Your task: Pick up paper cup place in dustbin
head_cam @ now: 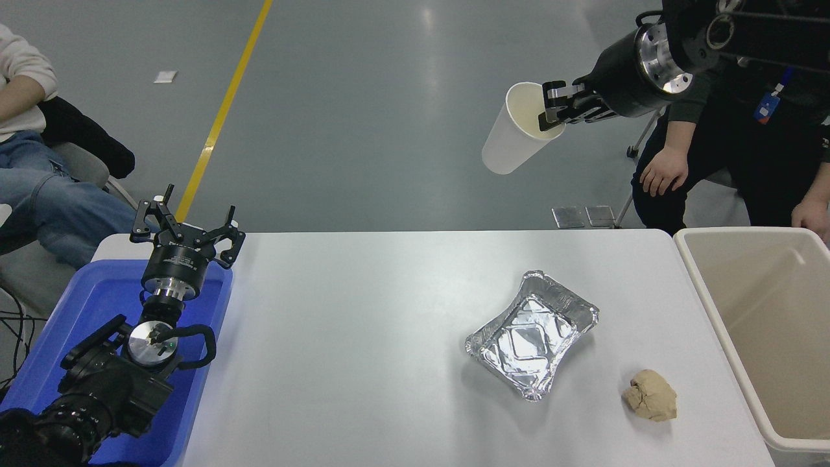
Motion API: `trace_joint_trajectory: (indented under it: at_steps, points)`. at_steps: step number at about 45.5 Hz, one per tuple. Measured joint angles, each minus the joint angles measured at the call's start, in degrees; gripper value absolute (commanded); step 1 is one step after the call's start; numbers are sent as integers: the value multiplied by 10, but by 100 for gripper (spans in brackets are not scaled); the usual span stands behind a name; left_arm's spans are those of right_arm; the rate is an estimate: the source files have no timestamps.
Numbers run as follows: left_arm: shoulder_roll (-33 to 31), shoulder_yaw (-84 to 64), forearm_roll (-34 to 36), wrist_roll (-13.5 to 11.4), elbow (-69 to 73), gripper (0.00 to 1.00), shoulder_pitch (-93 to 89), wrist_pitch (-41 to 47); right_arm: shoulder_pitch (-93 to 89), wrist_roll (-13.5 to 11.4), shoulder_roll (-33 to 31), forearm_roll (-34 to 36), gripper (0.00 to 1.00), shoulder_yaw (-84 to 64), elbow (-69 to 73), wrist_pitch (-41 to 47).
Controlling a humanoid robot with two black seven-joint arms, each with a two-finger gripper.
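One paper cup (512, 135), airborne, gripped.

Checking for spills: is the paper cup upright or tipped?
Tipped. The paper cup hangs tilted in the right claw, mouth facing up-right, base lower-left; its visible inside looks empty.

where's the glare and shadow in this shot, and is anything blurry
Head view: glare streaks the grey floor at top centre and glints off the foil tray; soft shadows lie beside the tray and the tan lump. The right hand and its paper cup look sharp, not motion-blurred.
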Motion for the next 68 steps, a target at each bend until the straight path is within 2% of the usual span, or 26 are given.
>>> trace_joint_trajectory:
  at_steps: [22, 31, 40, 47, 68]
  points:
    - [0, 0, 0, 0, 0, 99, 0, 0, -13, -9, -66, 0, 0, -58, -56, -36]
    - [0, 0, 0, 0, 0, 99, 0, 0, -74, -31, -108, 14, 0, -83, -129, -82]
    - [0, 0, 0, 0, 0, 99, 0, 0, -186, -52, -134, 74, 0, -90, -252, -129]
    - [0, 0, 0, 0, 0, 99, 0, 0, -283, -59, -143, 122, 0, -90, -334, -183]
    - [0, 0, 0, 0, 0, 99, 0, 0, -508, -77, -160, 277, 0, -78, -416, -378]
